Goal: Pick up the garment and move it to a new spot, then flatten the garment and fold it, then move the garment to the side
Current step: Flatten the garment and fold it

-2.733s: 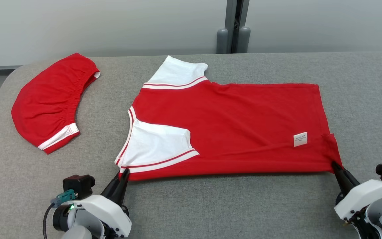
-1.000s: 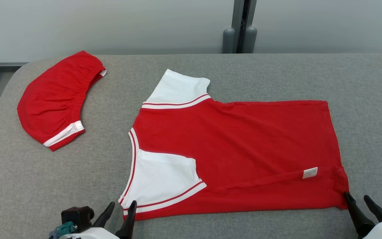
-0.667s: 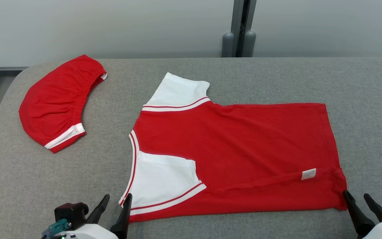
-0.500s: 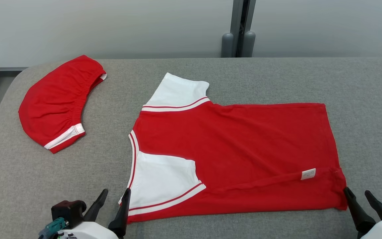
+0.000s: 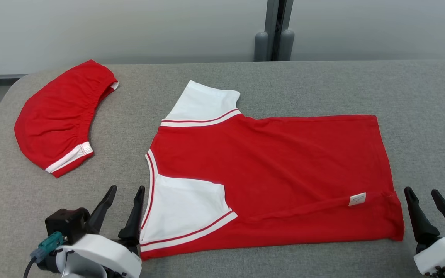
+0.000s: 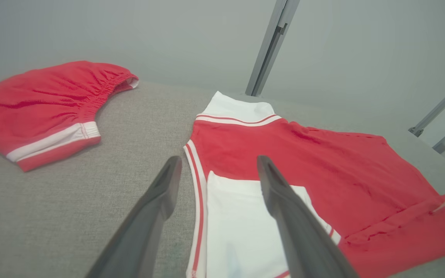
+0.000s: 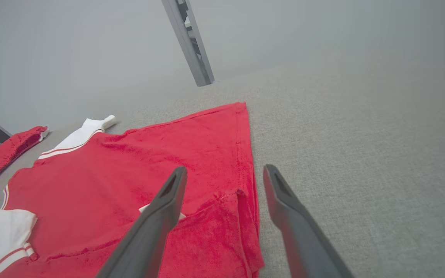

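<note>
The garment (image 5: pixel 276 162) is a red T-shirt with white sleeves, lying flat on the grey table with its neck to the left and its hem to the right; its near sleeve (image 5: pixel 184 208) is folded in over the body. My left gripper (image 5: pixel 126 190) stands open just left of that sleeve's edge, holding nothing. In the left wrist view the sleeve (image 6: pixel 242 231) lies under and between the fingers (image 6: pixel 157 200). My right gripper (image 5: pixel 422 191) is open beside the hem's near corner, apart from the cloth. The right wrist view shows the hem corner (image 7: pixel 242 216) below its fingers (image 7: pixel 288 208).
Red shorts (image 5: pixel 56 116) with white trim lie at the table's back left. The grey padded table (image 5: pixel 323 81) has bare cloth behind and to the right of the shirt. A grey post (image 5: pixel 272 31) stands at the wall behind.
Both grippers had been pinching the shirt's near edge and have let it go. Over the last second they have drawn slightly away from the cloth, staying open. The camera has shifted.
</note>
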Robot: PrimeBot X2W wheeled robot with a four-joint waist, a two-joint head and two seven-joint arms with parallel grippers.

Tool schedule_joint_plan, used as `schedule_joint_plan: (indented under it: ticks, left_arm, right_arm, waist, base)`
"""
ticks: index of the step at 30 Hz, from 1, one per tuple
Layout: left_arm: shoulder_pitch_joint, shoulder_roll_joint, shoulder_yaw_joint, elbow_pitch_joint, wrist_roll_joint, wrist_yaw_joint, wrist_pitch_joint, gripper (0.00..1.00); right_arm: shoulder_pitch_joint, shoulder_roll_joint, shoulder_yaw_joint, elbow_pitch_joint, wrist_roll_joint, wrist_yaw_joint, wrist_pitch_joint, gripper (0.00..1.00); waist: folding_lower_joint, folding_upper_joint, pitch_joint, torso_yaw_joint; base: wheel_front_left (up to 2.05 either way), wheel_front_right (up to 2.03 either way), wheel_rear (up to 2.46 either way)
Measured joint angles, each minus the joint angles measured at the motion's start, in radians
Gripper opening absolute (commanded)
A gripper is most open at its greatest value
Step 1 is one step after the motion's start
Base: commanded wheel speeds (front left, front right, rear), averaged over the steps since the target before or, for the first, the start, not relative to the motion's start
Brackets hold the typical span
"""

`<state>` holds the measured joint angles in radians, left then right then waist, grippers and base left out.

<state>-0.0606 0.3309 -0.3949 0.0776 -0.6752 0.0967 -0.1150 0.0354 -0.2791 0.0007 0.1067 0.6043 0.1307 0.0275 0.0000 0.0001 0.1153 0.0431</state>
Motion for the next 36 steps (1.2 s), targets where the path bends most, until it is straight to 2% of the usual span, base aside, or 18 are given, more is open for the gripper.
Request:
schedule_joint_plan:
  ticks: [8,12,20,26,36]
  left_arm:
    - [-0.111,-0.015,-0.015,0.032,0.017,-0.01,0.01,1.0]
    - [-0.212,-0.025,-0.016,0.083,0.025,-0.032,0.017,1.0]
    - [-0.424,-0.04,-0.024,0.237,0.024,-0.096,0.036,1.0]
    - [-0.592,-0.055,-0.038,0.366,0.03,-0.15,0.064,1.0]
    - [-0.896,-0.064,-0.055,0.625,-0.033,-0.219,0.138,1.0]
  right_arm:
    - [-0.111,0.009,0.044,0.034,-0.033,0.0,-0.038,1.0]
    - [-0.202,0.002,0.082,0.073,-0.043,0.0,-0.05,1.0]
    - [-0.416,-0.002,0.144,0.208,-0.041,0.0,-0.084,1.0]
    - [-0.542,-0.03,0.183,0.314,-0.019,0.0,-0.093,1.0]
    - [-0.783,-0.035,0.275,0.512,0.002,0.0,-0.059,1.0]
  waist:
    - [0.0,0.0,0.025,-0.018]
    - [0.0,0.0,0.056,-0.029]
    - [0.0,-0.0001,0.135,-0.058]
    - [0.0,-0.0001,0.198,-0.067]
    - [0.0,0.0,0.335,-0.085]
  base:
    - [0.0,0.0,0.0]
    - [0.0,0.0,0.0]
    - [0.0,0.0,0.0]
    - [0.0,0.0,0.0]
    - [0.0,0.0,0.0]
